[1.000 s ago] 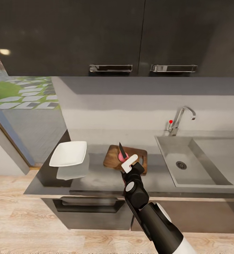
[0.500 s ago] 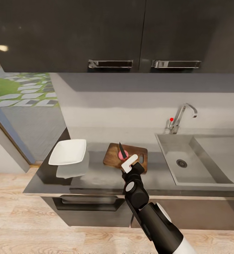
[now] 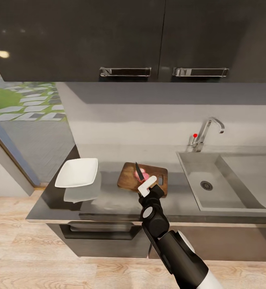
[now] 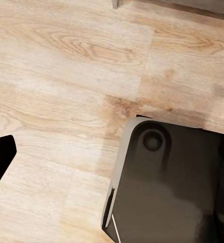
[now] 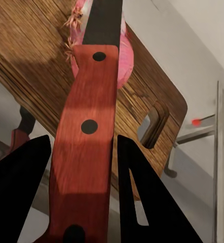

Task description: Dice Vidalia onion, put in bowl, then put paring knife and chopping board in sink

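One arm works at the long grey countertop (image 3: 120, 204): our right gripper (image 3: 145, 185) is clamped on the red-handled paring knife (image 5: 86, 136), its dark blade over the pinkish-red Vidalia onion (image 3: 145, 175). We see that onion lying on the brown wood-grain chopping board (image 3: 128, 178), slot handle toward the steel-grey sink (image 3: 229, 180). A shallow white bowl (image 3: 77, 172) sits near the board's other side. Our left gripper (image 4: 0, 157) hangs over the pale wood floor (image 4: 66, 61); whether it is open or closed, we cannot tell.
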Available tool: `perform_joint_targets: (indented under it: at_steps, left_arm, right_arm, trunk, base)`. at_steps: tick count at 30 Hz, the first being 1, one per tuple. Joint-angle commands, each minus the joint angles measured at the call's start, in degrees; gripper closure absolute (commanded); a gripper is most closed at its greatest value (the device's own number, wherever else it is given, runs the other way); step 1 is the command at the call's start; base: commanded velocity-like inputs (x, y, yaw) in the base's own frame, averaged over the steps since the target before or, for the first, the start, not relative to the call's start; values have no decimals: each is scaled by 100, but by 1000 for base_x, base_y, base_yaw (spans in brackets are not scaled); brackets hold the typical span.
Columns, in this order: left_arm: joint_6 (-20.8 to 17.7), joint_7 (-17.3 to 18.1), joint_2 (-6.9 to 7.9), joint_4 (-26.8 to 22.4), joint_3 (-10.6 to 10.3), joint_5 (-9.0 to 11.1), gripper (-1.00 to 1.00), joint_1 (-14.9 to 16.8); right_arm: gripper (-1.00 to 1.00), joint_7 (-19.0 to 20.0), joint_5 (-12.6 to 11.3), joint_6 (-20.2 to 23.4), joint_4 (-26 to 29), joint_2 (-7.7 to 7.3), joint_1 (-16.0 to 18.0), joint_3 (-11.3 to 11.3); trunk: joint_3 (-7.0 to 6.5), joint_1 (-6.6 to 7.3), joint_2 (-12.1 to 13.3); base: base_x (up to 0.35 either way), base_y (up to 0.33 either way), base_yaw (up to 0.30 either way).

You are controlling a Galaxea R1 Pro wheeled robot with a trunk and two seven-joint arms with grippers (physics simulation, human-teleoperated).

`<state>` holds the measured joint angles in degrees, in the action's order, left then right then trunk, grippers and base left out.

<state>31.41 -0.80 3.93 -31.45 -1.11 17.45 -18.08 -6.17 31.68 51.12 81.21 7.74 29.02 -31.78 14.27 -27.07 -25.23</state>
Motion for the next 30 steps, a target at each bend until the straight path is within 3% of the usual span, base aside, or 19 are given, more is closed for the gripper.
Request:
perform_joint_targets:
  at_steps: [1, 30]
  left_arm:
    - [6, -8, 2, -10, -12, 21, -100, -3]
    - [9, -8, 2, -18, -12, 15, -100, -3]
  right_arm:
    - [100, -51, -40, 29, 0, -1, 7, -13]
    - [100, -54, -22, -12, 116, 8, 7, 0]
  trunk:
    - [9, -3, -10]
    - [9, -3, -10]
  base:
    - [0, 0, 0]
    - [0, -16, 0]
